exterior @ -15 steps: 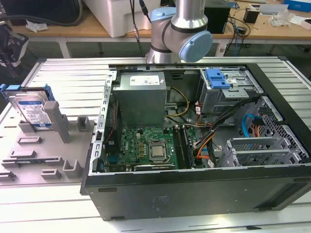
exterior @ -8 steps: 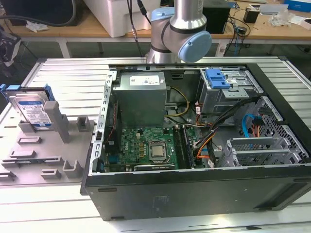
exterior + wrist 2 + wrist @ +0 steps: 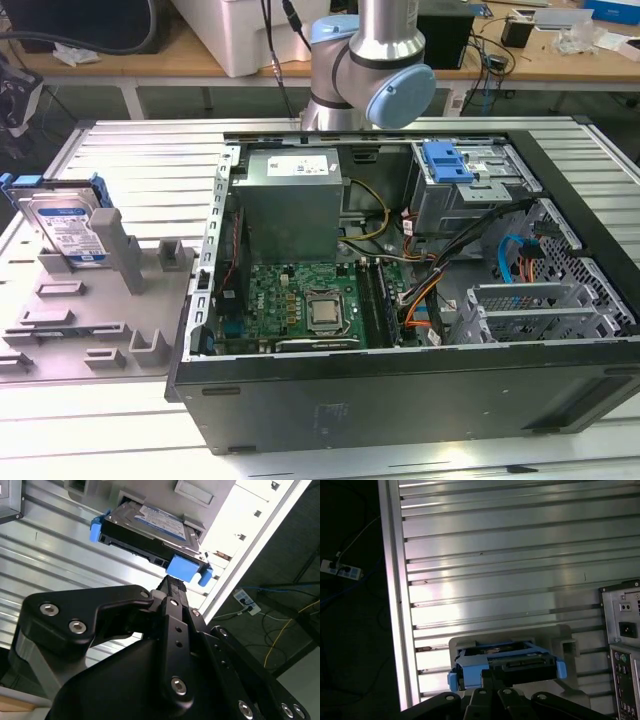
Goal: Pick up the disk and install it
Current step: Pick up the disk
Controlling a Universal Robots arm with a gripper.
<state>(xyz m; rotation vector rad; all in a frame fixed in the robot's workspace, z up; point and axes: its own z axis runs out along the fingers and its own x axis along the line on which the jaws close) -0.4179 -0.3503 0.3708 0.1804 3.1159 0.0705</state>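
The disk (image 3: 65, 228) is a silver drive with a white-and-blue label in a blue carrier frame. It stands tilted in a grey holder (image 3: 122, 252) at the exterior view's left, on the ribbed metal table. In both wrist views the disk (image 3: 150, 527) (image 3: 507, 660) lies just beyond the black gripper (image 3: 170, 586), whose tip points at the carrier's blue end tab (image 3: 182, 567). I cannot make out contact between them. The arm's grey-and-blue elbow (image 3: 385, 70) rises behind the computer case.
An open black computer case (image 3: 400, 395) lies on the table at the exterior view's right, with a motherboard (image 3: 300, 305), a power supply (image 3: 290, 200), cables, and a grey drive cage topped by a blue bracket (image 3: 447, 162). The table's edge (image 3: 395, 595) runs close beside the holder.
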